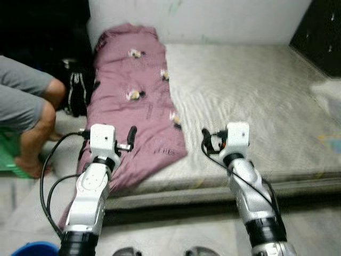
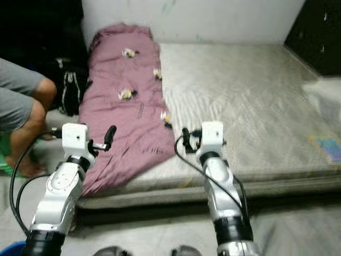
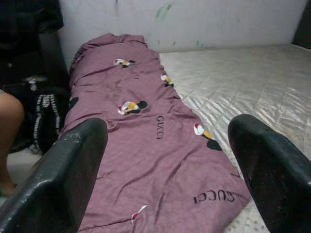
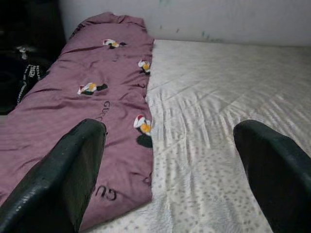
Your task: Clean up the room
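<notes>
A mauve blanket (image 1: 136, 101) with small cartoon prints lies folded lengthwise along the left side of a pale quilted mattress (image 1: 250, 96). Its near end hangs over the mattress's front edge. Both arms are raised in front of that edge. My left gripper (image 1: 109, 137) is open and hovers over the blanket's near end, its black fingers (image 3: 63, 179) wide apart with nothing between them. My right gripper (image 1: 229, 137) is open just right of the blanket's edge, above bare mattress, and its fingers (image 4: 68, 174) frame the blanket's right border (image 4: 141, 126).
A person (image 1: 29, 114) in grey shorts sits at the left on a green stool (image 1: 8, 160). A black bag (image 1: 77, 93) leans beside the mattress. A dark cabinet (image 1: 319, 32) stands at the back right. A blue bucket (image 1: 34, 248) is at my lower left.
</notes>
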Controlling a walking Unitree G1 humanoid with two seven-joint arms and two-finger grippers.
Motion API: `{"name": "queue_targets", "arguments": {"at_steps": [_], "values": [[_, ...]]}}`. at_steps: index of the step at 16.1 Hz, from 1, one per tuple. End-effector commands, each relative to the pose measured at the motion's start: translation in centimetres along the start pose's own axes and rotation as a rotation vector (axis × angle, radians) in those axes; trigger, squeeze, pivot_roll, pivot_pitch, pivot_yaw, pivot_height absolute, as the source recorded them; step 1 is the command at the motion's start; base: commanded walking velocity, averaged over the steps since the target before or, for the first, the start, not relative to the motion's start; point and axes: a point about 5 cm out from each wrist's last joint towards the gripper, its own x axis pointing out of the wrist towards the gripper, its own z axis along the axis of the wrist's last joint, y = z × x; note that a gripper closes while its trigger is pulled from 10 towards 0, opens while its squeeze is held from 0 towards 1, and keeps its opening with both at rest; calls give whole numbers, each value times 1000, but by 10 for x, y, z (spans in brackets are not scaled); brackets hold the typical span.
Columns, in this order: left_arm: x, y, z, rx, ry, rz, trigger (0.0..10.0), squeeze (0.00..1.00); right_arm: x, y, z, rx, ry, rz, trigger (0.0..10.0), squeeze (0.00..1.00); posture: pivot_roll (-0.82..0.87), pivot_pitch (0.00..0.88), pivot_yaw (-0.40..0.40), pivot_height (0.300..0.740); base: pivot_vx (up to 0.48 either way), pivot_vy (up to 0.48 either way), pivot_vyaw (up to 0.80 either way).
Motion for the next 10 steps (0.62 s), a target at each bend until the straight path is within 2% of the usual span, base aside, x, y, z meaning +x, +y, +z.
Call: {"name": "queue_targets", "arguments": {"at_steps": [1, 2, 5, 9, 10], "values": [[1, -6, 4, 9, -21, -19, 10000, 0, -2, -3, -6, 1, 31, 2, 10000, 0, -75, 0, -30, 740, 0, 465, 0], [2, -7, 6, 14, -36, -25, 10000, 0, -2, -3, -6, 3, 29, 5, 10000, 0, -75, 0, -30, 740, 0, 465, 0], [1, -6, 6, 35, -43, 2, 10000, 0, -2, -3, -7, 6, 37, -3, 10000, 0, -74, 0, -30, 740, 0, 0, 0], [-1, -4, 12, 17, -79, -13, 10000, 0, -1, -3, -7, 5, 39, -2, 10000, 0, -73, 0, -29, 740, 0, 0, 0], [-1, -4, 12, 11, -82, -15, 10000, 0, -1, -3, -7, 2, 38, -7, 10000, 0, -76, 0, -28, 740, 270, 0, 0]]}}
